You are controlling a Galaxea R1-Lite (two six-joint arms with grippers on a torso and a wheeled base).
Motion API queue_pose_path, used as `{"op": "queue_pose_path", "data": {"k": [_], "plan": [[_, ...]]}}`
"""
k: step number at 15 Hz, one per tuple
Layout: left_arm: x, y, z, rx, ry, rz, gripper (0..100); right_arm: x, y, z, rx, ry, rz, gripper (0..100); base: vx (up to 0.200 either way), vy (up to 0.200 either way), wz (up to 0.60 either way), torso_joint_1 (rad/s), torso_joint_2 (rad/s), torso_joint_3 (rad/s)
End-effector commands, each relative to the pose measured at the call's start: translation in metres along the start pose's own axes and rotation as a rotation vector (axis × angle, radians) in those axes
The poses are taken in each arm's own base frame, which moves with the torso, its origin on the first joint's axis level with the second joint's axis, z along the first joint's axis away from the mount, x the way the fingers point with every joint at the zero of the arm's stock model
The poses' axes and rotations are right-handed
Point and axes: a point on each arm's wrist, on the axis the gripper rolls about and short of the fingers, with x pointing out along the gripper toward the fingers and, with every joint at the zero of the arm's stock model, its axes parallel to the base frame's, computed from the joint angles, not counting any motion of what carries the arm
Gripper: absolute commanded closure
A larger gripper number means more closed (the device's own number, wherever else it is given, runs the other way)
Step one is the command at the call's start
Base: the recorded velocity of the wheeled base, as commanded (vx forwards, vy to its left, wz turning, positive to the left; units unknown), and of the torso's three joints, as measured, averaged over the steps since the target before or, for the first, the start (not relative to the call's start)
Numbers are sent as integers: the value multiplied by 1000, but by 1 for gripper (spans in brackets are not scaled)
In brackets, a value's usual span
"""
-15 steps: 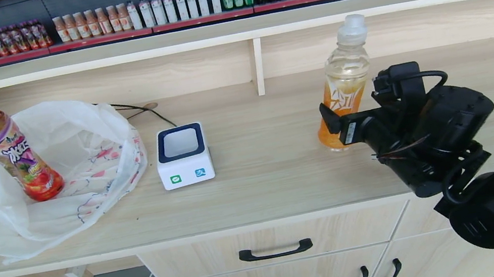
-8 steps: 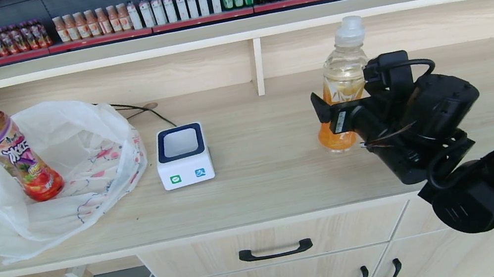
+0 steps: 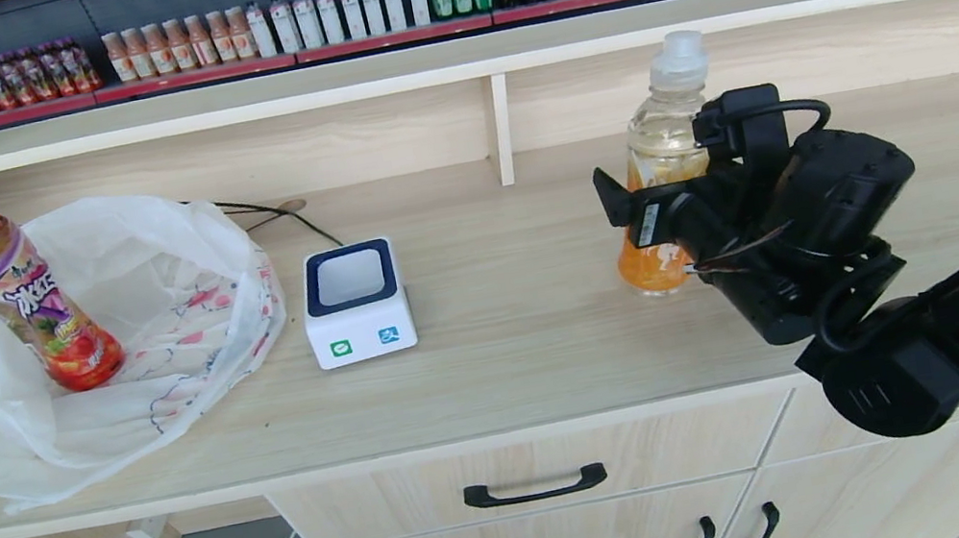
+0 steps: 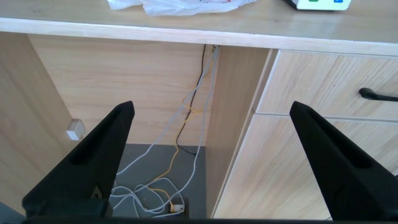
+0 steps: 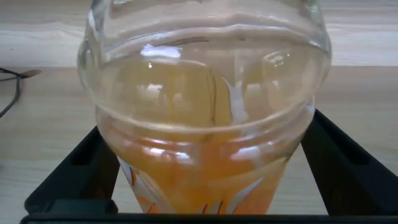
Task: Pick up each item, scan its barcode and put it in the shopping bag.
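As the head view has it, the orange bottle (image 3: pixel 661 143) stands upright on the worktop (image 3: pixel 532 348), right side, inside the open right claw (image 3: pixel 659 205). Left wrist: the left claw (image 4: pixel 211 158) gapes empty. Right wrist: smooth, part-full plastic, likely light and slippery; grip the waist

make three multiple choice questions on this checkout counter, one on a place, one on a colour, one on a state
1. Where does the purple-capped bottle stand?
A. on the back shelf
B. in the shopping bag
C. in a drawer

2. What colour is the body of the scanner?
A. red
B. green
C. white

3. The left end effector is:
A. open, holding nothing
B. shut on a bottle
C. shut on a cable

Answers:
1 B, its base sits inside the bag's open plastic.
2 C, its sides are white under a navy rim.
3 A, it spreads wide with nothing held.
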Motion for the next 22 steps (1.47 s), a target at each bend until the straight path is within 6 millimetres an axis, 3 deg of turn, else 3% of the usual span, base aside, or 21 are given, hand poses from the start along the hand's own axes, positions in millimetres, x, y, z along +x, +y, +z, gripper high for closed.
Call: {"op": "queue_pose_path", "data": {"k": [1, 15, 20, 22], "plan": [[0, 0, 0, 1, -1, 1, 0, 0, 0, 0, 1, -2, -1, 100, 0, 0, 0, 0, 0, 0], [0, 0, 0, 1, -1, 1, 0, 1, 0, 24, 28, -70, 0, 100, 0, 0, 0, 0, 0, 0], [0, 0, 0, -1, -1, 1, 0, -13, 3, 42, 14, -97, 22, 100, 0, 0, 0, 0, 0, 0], [0, 0, 0, -1, -1, 1, 0, -36, 13, 53, -3, -98, 71, 100, 0, 0, 0, 0, 0, 0]]}}
